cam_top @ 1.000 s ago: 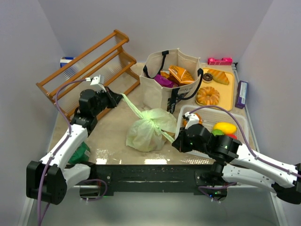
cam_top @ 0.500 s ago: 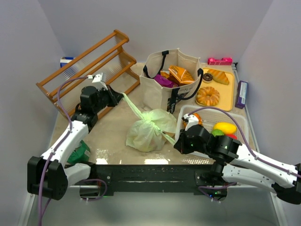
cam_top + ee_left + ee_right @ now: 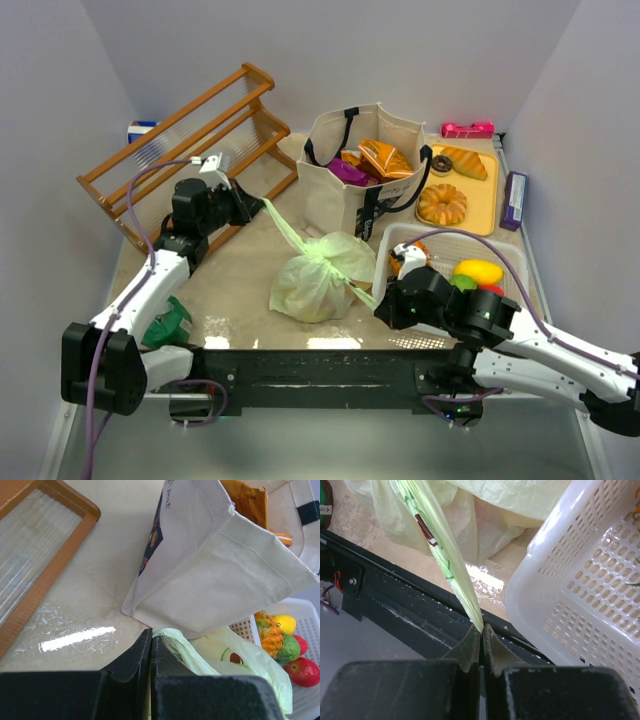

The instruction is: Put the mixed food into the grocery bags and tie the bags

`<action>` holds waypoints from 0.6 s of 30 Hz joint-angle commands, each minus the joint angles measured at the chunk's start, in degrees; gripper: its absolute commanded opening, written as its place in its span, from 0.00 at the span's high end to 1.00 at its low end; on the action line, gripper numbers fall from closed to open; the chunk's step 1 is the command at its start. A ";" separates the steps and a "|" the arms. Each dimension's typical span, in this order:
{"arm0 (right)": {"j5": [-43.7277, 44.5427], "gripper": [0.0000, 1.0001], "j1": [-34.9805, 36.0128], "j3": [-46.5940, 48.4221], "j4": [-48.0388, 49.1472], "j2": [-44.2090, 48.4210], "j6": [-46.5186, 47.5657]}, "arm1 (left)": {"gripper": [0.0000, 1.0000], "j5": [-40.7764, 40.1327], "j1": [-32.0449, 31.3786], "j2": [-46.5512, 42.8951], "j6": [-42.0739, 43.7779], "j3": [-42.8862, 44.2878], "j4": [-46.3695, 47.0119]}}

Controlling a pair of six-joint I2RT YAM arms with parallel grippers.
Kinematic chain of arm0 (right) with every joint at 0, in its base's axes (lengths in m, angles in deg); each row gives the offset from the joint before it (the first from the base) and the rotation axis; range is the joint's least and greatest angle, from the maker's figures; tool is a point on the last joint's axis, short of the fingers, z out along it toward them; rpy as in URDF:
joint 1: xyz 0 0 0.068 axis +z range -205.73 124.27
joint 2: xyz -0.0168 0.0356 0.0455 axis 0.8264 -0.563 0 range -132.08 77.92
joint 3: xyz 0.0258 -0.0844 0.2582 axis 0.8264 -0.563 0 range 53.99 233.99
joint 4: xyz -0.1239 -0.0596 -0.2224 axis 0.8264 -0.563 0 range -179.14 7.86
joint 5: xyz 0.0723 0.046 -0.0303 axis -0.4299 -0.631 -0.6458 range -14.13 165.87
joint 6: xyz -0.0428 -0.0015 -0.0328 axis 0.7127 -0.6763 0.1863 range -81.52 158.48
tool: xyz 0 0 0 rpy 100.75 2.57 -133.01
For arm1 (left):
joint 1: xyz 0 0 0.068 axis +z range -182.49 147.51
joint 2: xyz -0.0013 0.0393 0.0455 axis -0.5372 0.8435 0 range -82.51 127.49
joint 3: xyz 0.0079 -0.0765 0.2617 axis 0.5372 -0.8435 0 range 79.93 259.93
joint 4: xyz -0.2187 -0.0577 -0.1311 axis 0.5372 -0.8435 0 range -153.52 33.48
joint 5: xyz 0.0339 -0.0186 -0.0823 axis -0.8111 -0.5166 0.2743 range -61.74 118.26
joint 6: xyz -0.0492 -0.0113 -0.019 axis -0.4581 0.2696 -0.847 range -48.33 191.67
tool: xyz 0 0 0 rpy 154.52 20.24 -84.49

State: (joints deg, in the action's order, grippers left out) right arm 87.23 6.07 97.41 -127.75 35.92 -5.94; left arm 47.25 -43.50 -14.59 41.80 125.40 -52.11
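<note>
The pale green plastic bag (image 3: pixel 315 278) sits bunched and knotted on the table in front of the beige canvas tote (image 3: pixel 365 175). My left gripper (image 3: pixel 256 207) is shut on one green handle (image 3: pixel 187 655), stretched up and left from the knot. My right gripper (image 3: pixel 378 300) is shut on the other handle (image 3: pixel 442 555), pulled down and right. The tote holds orange and purple snack packets (image 3: pixel 380 158). The bag also shows in the left wrist view (image 3: pixel 250 660) and the right wrist view (image 3: pixel 495 500).
A white mesh basket (image 3: pixel 512 250) with toy fruit stands right of the bag, close to my right gripper. A yellow tray (image 3: pixel 482 195) with donuts and bread lies behind it. A wooden rack (image 3: pixel 190 140) stands at the back left. A dark green bundle (image 3: pixel 168 325) lies near the left arm.
My left gripper stayed nearly still with its handle. My right gripper drew its handle down and right, towards the basket. The bag's knot looks tighter.
</note>
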 commanded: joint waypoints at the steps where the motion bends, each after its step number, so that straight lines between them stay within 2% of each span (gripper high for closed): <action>1: -2.04 0.87 0.16 4.64 -11.88 -0.98 5.13 | 1.00 -3.09 4.24 0.55 6.22 7.86 2.13; 2: -1.69 0.73 0.16 6.14 -11.35 -1.59 6.27 | 0.94 -1.60 4.24 0.55 8.05 8.57 0.88; 3: -1.34 0.58 0.16 9.46 -10.39 -2.99 8.63 | 0.63 0.51 4.24 0.37 8.94 9.10 -0.35; 4: -0.81 0.41 0.25 11.23 -10.03 -3.96 9.78 | 0.47 1.14 4.24 0.02 9.82 9.98 -3.06; 5: -0.55 0.14 0.16 13.08 -9.51 -4.84 11.10 | 0.33 1.67 4.24 -0.33 11.57 10.16 -4.04; 6: -0.37 0.05 0.16 16.66 -8.28 -5.80 14.25 | 0.00 2.45 4.24 -1.46 12.63 10.42 -4.31; 7: -0.11 0.01 0.25 18.53 -7.84 -8.51 15.76 | 0.00 2.38 4.32 -2.00 13.68 10.69 -7.88; 10: 1.38 0.01 0.16 24.77 -4.24 -14.49 22.00 | 0.00 -0.60 4.33 -4.19 16.24 11.83 -11.16; 14: 1.74 0.01 0.16 29.08 4.63 -22.83 28.94 | 0.00 -6.93 4.59 -6.57 13.53 12.71 -10.83; 18: 5.77 0.01 0.25 34.26 9.39 -33.65 37.37 | 0.00 -3.88 4.59 -5.44 14.04 13.32 -7.74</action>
State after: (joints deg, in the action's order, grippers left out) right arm 88.65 6.13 126.94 -125.12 11.01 20.17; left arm 43.05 -39.26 -20.18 54.55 135.72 -62.12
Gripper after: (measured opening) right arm 0.987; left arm 0.997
